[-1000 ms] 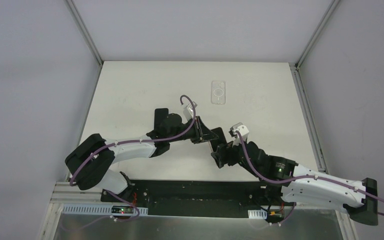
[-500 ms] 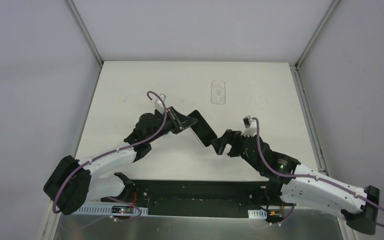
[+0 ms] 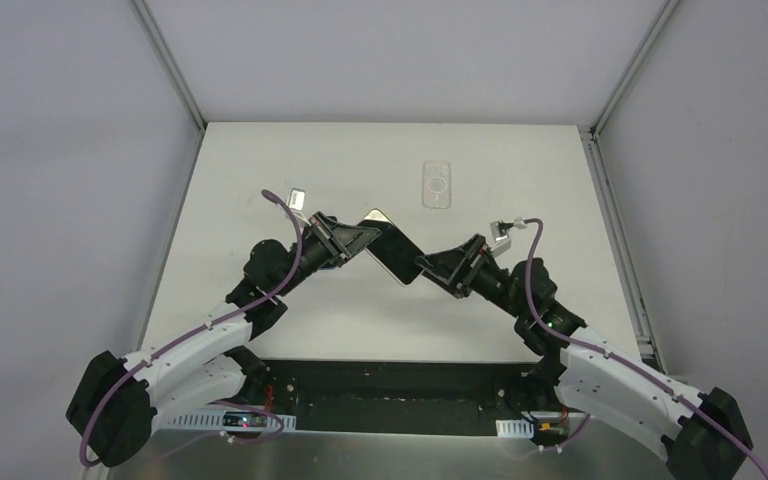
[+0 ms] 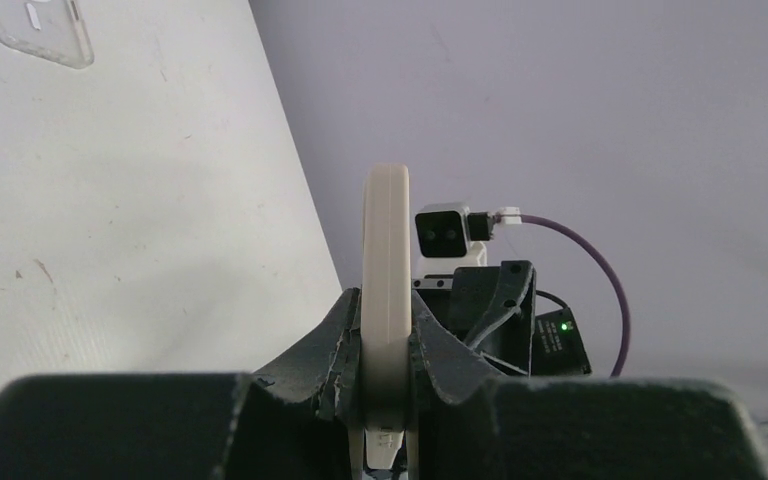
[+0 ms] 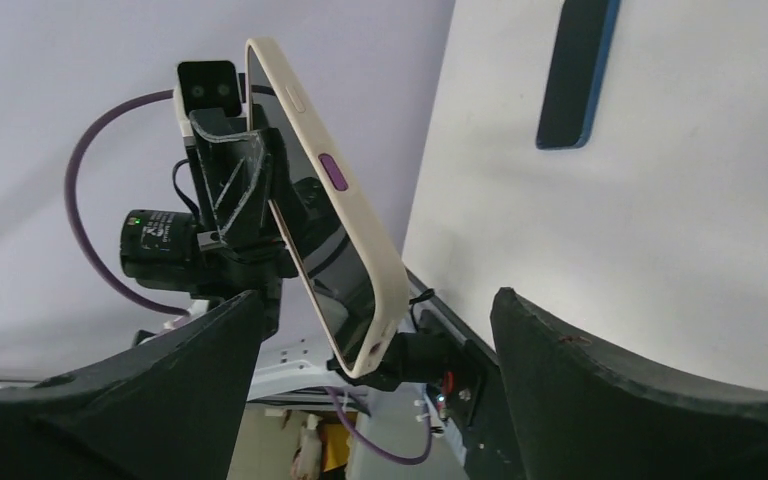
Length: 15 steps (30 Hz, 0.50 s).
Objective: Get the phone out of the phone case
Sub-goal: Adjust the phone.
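The phone in its cream case (image 3: pixel 388 247) is held in the air over the middle of the table. My left gripper (image 3: pixel 353 238) is shut on its far-left end. In the left wrist view the cased phone (image 4: pixel 387 250) stands edge-on, clamped between the jaws of my left gripper (image 4: pixel 387 320). My right gripper (image 3: pixel 438 266) is open at the phone's near-right end. In the right wrist view the phone (image 5: pixel 330 215) shows its dark screen and a purple side button. Its lower end sits between the wide-open fingers of my right gripper (image 5: pixel 375 310), touching neither.
A clear empty phone case (image 3: pixel 437 185) lies flat on the white table (image 3: pixel 260 180) towards the back; it also shows in the left wrist view (image 4: pixel 35 30). A dark slab with a blue edge (image 5: pixel 575 70) lies on the table in the right wrist view.
My left gripper has carried the cased phone back and to the left and raised it. My right gripper has followed, swinging round to face the phone's near-right end.
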Each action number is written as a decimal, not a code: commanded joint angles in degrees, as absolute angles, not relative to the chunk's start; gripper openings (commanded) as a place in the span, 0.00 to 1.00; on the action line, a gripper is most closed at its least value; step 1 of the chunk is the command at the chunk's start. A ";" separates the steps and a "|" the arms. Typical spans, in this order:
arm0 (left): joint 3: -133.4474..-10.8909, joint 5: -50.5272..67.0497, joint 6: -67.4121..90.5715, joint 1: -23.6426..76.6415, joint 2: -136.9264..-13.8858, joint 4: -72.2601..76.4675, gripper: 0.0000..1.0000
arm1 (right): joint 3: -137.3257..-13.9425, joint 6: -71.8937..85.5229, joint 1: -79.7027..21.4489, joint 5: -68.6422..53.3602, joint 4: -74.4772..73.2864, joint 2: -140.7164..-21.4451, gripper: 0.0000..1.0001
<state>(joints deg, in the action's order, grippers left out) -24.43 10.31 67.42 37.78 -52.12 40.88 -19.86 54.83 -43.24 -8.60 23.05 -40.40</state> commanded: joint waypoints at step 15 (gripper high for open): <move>-25.19 6.80 72.44 37.62 -46.12 47.20 0.00 | -23.92 73.53 -42.86 -16.27 59.38 -59.27 0.44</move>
<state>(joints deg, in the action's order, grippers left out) -24.43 9.34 70.96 37.78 -48.62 40.84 -20.58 68.27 -42.98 -14.37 46.37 -56.21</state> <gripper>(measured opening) 0.150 0.477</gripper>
